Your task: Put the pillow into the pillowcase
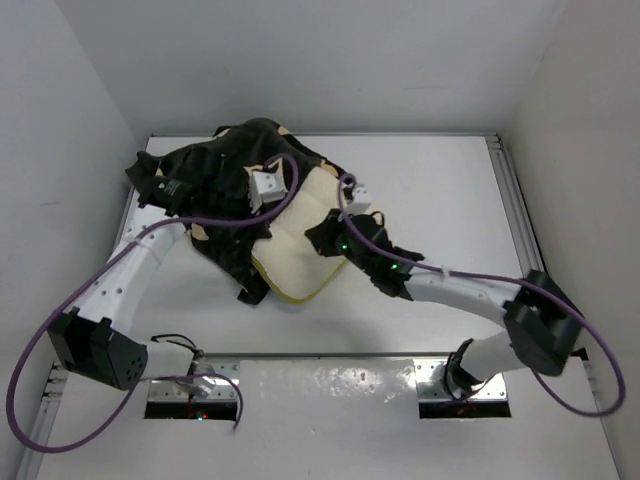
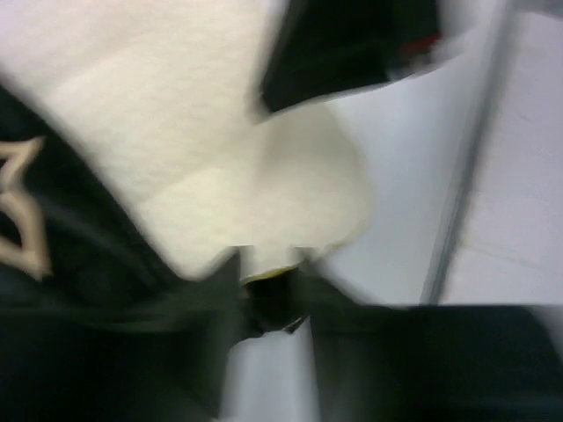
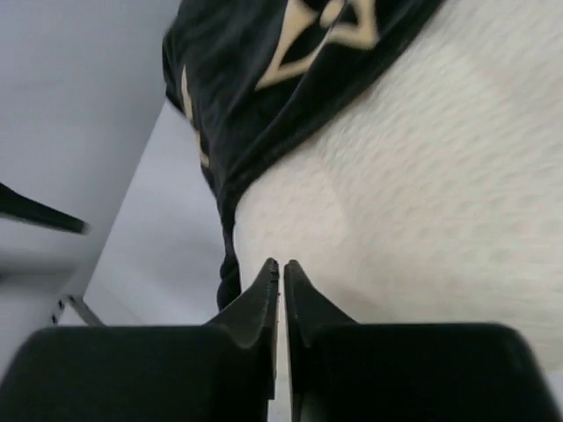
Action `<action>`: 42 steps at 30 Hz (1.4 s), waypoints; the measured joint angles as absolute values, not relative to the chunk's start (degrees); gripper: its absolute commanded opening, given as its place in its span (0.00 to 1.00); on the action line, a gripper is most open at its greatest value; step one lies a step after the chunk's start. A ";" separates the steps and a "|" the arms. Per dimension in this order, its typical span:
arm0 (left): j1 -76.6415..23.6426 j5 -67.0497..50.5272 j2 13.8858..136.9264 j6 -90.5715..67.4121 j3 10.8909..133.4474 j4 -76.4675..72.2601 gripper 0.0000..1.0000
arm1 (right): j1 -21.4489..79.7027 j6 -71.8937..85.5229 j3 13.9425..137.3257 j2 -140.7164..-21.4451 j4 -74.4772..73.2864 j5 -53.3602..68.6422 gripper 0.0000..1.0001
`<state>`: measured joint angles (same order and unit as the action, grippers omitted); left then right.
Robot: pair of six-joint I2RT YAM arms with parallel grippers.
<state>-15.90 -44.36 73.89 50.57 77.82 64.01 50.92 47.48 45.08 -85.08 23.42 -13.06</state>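
Note:
The black flower-printed pillowcase lies bunched at the back left of the table. The cream pillow is partly inside it, and its near right part sticks out. My left gripper is at the case's mouth over the pillow. In the blurred left wrist view its jaws stand apart at the pillow's yellow-edged corner, with pillowcase to the left. My right gripper rests at the pillow's right side. Its jaws are parted by a thin slit with nothing between, tips against the pillow, below the pillowcase.
The white table has a metal rail along its right edge and grey walls on three sides. Purple cables loop over both arms. A dark part of the right arm shows at the top of the left wrist view.

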 measured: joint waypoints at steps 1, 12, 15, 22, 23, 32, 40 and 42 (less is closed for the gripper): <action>-16.67 -41.32 74.98 46.81 78.32 60.36 0.00 | 49.84 47.33 44.82 -82.17 21.67 -13.78 0.00; -28.45 4.27 111.68 28.53 96.03 30.52 0.64 | 27.46 47.20 39.03 -70.19 6.37 -15.27 0.96; -27.79 10.28 116.64 26.35 99.18 28.32 0.66 | 23.16 44.73 41.82 -75.31 2.90 -9.19 0.99; -26.76 19.42 118.45 26.79 97.14 21.56 0.60 | 17.52 42.09 50.33 -93.45 4.23 6.44 0.99; -26.92 19.94 119.04 27.07 97.47 21.15 0.47 | 17.39 42.37 50.00 -95.35 5.21 7.84 0.99; -27.49 12.01 124.11 29.12 99.35 21.43 0.00 | 20.25 46.44 50.37 -105.54 17.43 13.78 0.00; -30.55 -7.62 116.40 33.54 100.53 31.83 0.00 | 31.75 44.84 38.35 -96.92 33.15 10.09 0.00; -31.42 -12.58 113.80 35.33 100.88 36.29 0.00 | 34.24 44.58 33.45 -92.12 37.23 8.82 0.00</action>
